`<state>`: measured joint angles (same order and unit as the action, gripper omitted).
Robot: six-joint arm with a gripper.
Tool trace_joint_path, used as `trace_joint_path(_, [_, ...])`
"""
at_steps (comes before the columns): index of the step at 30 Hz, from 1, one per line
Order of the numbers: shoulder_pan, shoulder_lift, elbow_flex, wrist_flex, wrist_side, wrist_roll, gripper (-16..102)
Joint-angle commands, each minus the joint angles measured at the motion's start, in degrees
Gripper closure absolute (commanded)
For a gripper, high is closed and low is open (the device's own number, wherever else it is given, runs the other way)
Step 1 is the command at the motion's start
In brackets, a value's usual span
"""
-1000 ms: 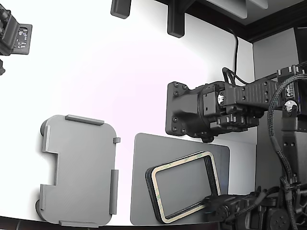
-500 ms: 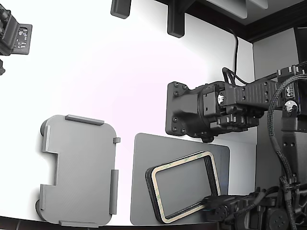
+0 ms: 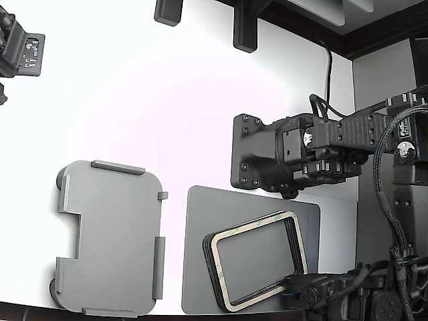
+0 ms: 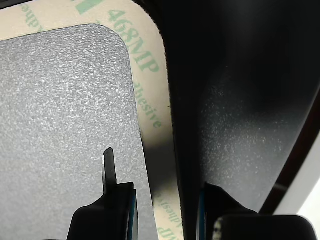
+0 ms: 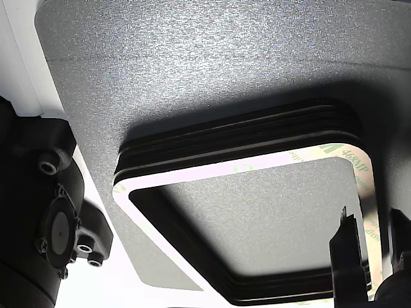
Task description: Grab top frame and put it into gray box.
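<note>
Nothing has shifted since the earlier frames: the thin cream-beige top frame (image 3: 257, 260) with green print still lies on the black stack of like frames (image 5: 237, 138), on the flat dark gray mat (image 3: 200, 254). The black gripper (image 4: 167, 200) stays parted, its fingers (image 4: 107, 167) straddling one frame side without visibly clamping it. Well apart, toward the exterior view's left, sits the light gray plastic box (image 3: 110, 237).

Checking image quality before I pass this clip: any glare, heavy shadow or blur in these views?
Exterior view: the white table is blown out, with a faint pink cast. Wrist view: the top frame shows sharp green print, while the hand is a dark, soft silhouette beside deep shadow. Other view: the frame stack casts a broad shadow on the gray mat.
</note>
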<state>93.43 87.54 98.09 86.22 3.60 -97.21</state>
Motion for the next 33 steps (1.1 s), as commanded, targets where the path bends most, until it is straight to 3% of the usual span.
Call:
trace_joint_path(1, [-0.53,1.58,-0.79,0.00,0.18,-0.09,39])
trace_joint_path(17, [-0.53,1.93,-0.18,-0.62,0.53,0.18,50])
trace_joint_path(29, [-0.53,1.49,0.44,-2.11,0.62,0.26,49])
trace_joint_path(31, [-0.53,1.49,0.62,-2.20,0.62,0.26,52])
trace_joint_path(33, [-0.53,1.41,0.62,-2.29,0.53,0.26,64])
